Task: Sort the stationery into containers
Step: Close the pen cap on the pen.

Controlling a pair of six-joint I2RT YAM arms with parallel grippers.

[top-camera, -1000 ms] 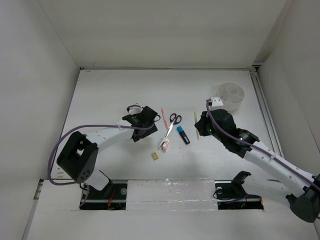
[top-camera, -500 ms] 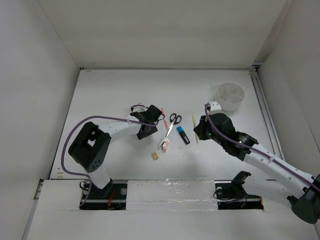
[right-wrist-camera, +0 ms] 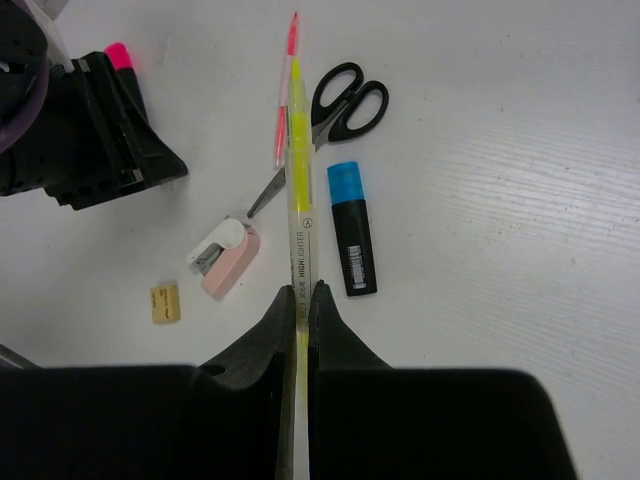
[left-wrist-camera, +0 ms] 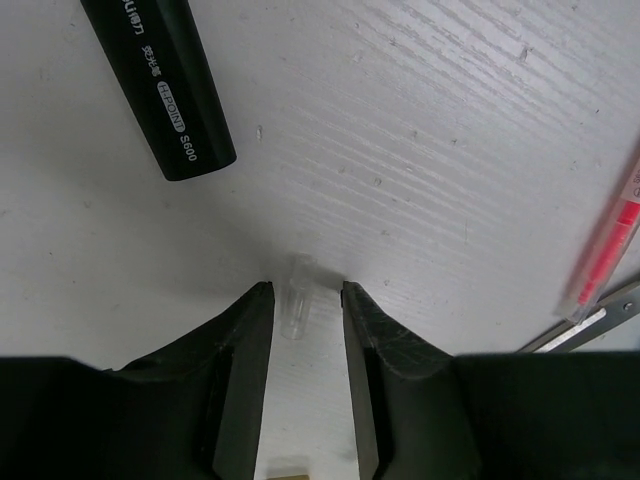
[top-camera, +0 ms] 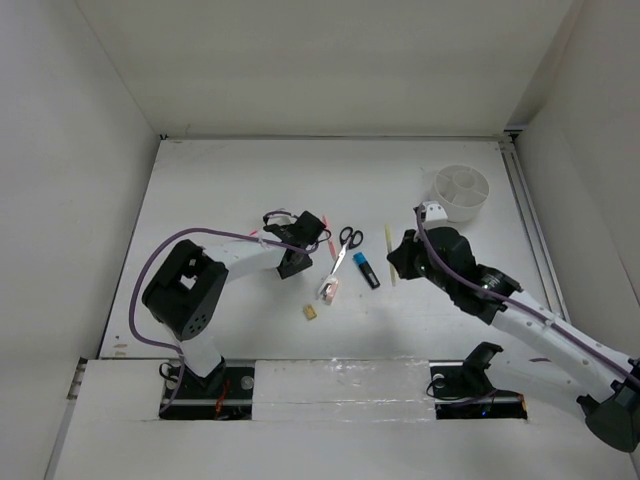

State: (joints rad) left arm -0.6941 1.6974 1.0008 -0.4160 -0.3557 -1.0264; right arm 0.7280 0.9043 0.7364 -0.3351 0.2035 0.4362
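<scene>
From my seat the white table (top-camera: 230, 190) fills the overhead view, with both arms reaching in from the near edge. The left arm bends toward the middle, and its gripper (top-camera: 305, 235) sits low over the table just left of the scissors. The right arm stretches in from the near right, and its gripper (top-camera: 398, 262) is right of the blue-capped marker.

The round white tub (top-camera: 465, 213) stands in the far right corner, well apart from the loose items. I can make out its inner dividers but nothing in them.

The scissors (top-camera: 346, 243) lie flat mid-table, black handles pointing away from me. Just right of them is the blue-capped marker (top-camera: 366, 270), also flat. The pink-capped marker (left-wrist-camera: 160, 85) lies close ahead of the left fingers, to their left.

The yellow stick (right-wrist-camera: 297, 150) is clenched in the right gripper (right-wrist-camera: 301, 290), with the two jaws pressed against its sides near its middle. The thin red pen (right-wrist-camera: 281, 140) lies on the table beside the scissors.

Nearer to me are the pink eraser (right-wrist-camera: 225, 260) and, a little nearer still, the tan eraser (right-wrist-camera: 164, 303), both loose on the table.

The left gripper (left-wrist-camera: 305, 290) stands released with a narrow gap, straddling a small clear stub (left-wrist-camera: 296, 305) I cannot identify.
</scene>
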